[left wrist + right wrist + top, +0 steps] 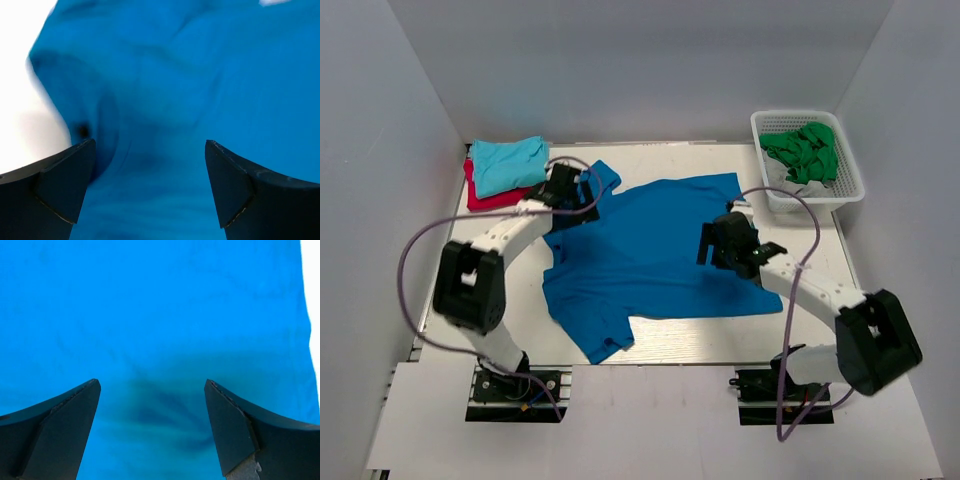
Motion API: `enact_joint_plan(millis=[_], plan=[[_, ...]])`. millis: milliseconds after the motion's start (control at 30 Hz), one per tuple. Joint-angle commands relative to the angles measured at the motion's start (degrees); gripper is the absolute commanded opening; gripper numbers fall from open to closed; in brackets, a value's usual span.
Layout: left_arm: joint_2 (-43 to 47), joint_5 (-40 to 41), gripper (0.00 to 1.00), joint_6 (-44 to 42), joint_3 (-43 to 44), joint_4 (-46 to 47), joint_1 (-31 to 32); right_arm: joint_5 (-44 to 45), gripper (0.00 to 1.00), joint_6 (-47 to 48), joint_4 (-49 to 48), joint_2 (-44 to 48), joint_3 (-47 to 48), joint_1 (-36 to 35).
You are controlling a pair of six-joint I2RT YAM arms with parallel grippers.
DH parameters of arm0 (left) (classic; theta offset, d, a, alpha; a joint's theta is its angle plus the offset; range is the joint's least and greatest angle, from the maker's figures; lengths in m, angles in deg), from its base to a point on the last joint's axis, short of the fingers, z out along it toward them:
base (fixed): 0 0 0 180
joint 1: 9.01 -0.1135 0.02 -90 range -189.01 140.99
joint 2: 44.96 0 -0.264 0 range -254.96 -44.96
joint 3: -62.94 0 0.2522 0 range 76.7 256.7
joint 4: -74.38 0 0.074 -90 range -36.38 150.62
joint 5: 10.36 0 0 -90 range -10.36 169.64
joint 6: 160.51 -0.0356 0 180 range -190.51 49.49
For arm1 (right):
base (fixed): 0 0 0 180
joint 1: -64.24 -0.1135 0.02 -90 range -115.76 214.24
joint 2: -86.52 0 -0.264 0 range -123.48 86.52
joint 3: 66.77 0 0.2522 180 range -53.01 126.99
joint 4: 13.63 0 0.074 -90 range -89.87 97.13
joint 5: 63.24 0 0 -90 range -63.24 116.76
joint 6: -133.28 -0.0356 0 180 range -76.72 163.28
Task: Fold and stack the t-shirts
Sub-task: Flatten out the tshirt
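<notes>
Bright, even light overhead. L wrist view blurry, worktop (15, 100) blown white; soft shadow on blue tee (150, 315), R wrist view.

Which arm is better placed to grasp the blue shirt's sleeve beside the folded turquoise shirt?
Probably the left: the left gripper, open, hangs over the royal-blue t-shirt at that sleeve; the right gripper, also open, is over its opposite side, nearer the basket.

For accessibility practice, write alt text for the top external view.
A blue t-shirt lies spread, the left gripper at its far sleeve, the right gripper over its right side. A turquoise shirt tops a red shirt; a basket holds green cloth.
</notes>
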Motion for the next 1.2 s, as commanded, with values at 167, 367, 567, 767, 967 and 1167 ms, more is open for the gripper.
enact_joint_plan(millis=[167, 367, 567, 767, 967, 1167], plan=[[-20.75, 1.89, 1.0, -8.39, 22.59, 0.89, -1.11, 2.19, 0.9, 3.08, -3.49, -11.7, 9.37, 2.41], [-32.46, 2.96, 1.0, -10.68, 37.37, 0.36, -1.12, -2.04, 0.9, 6.25, -6.66, -16.28, 8.41, 3.21], [-43.81, 0.24, 1.0, -11.91, 51.09, -1.39, -1.12, -6.16, 0.9, 5.28, -9.91, -18.57, 4.2, 3.29], [-49.34, -3.1, 1.0, -11.91, 54.35, 1.5, -1.65, -6.26, 0.9, 3.7, -10.09, -20.68, 2.78, 3.65], [-54.18, 4.61, 1.0, -5.33, 62.69, -3.67, -4.1, -3.45, 0.9, 0.98, -6.23, -21.91, 3.84, 5.05], [-55.51, 5.25, 1.0, 2.67, 64.46, -6.41, -7.53, -2.83, 0.9, -1.66, -4.56, -22.09, 4.19, 7.25]])
